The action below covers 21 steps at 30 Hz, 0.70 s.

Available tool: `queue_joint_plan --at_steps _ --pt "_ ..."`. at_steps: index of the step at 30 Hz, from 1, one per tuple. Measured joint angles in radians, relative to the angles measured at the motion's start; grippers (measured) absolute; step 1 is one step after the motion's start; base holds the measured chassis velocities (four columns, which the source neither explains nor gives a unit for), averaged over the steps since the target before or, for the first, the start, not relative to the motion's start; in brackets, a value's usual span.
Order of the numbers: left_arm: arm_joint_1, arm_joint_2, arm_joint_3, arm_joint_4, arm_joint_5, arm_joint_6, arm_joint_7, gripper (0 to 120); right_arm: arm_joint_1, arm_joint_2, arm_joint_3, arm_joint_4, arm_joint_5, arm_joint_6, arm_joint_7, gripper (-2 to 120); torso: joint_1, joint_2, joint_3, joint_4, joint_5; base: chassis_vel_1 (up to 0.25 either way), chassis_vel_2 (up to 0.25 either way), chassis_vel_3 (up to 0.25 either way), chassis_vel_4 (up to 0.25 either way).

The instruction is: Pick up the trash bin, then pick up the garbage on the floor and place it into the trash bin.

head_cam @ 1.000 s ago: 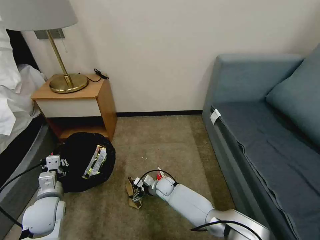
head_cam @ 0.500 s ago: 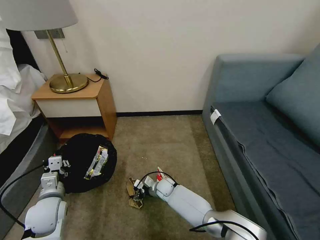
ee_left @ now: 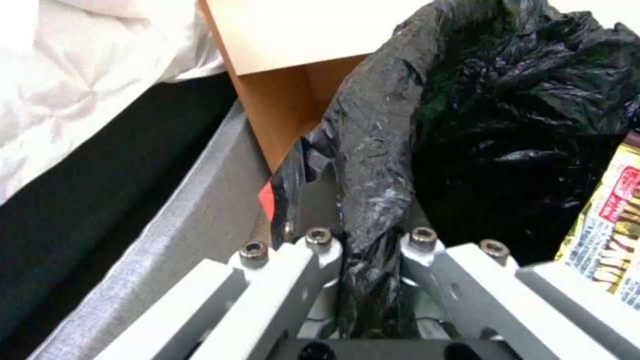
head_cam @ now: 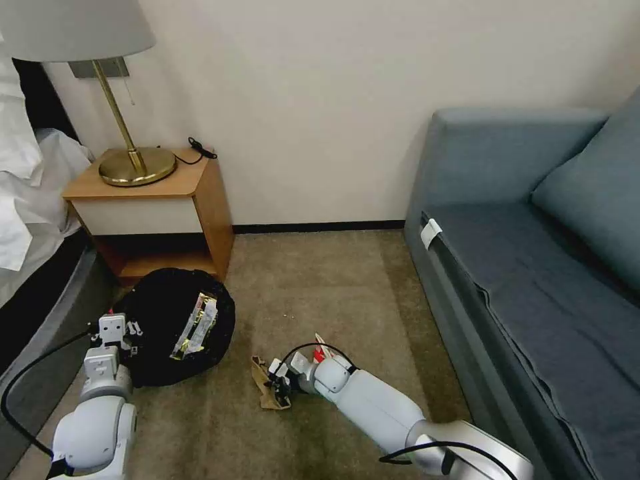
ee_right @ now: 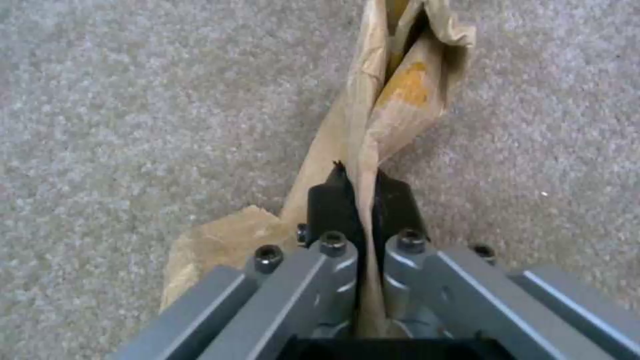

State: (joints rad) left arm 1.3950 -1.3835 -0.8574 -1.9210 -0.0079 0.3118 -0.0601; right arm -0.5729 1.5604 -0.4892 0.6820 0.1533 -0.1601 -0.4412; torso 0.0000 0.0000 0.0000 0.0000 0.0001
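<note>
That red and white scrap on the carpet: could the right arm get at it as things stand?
Probably not right now. The right end effector is shut on the tan paper scrap, so it is occupied. The red-white carton scrap lies on open carpet beside that arm, with nothing blocking it.

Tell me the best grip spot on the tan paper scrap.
Its upright crease, from above: the tan paper scrap lies on the carpet folded into a thin ridge, and the right gripper is shut on that ridge.

Open carpet (head_cam: 333,293) (mid-floor) between nightstand (head_cam: 160,200) and sofa (head_cam: 507,267).
</note>
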Motion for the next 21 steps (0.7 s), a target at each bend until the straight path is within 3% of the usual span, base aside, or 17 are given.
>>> queue_joint_plan --at_steps 11,21 --pt "0.007 0.000 -0.006 -0.008 -0.027 0.000 -0.002 4 0.003 -0.012 0.049 0.021 0.002 0.031 0.005 0 0.000 0.000 0.000 0.0001 -0.0001 0.000 0.000 0.000 0.000" --pt "0.002 0.003 0.000 -0.015 -0.059 0.019 -0.003 4 0.040 -0.071 0.168 0.110 0.044 0.055 0.002 0 0.000 0.000 0.000 -0.0001 -0.0001 0.000 0.000 0.000 0.000"
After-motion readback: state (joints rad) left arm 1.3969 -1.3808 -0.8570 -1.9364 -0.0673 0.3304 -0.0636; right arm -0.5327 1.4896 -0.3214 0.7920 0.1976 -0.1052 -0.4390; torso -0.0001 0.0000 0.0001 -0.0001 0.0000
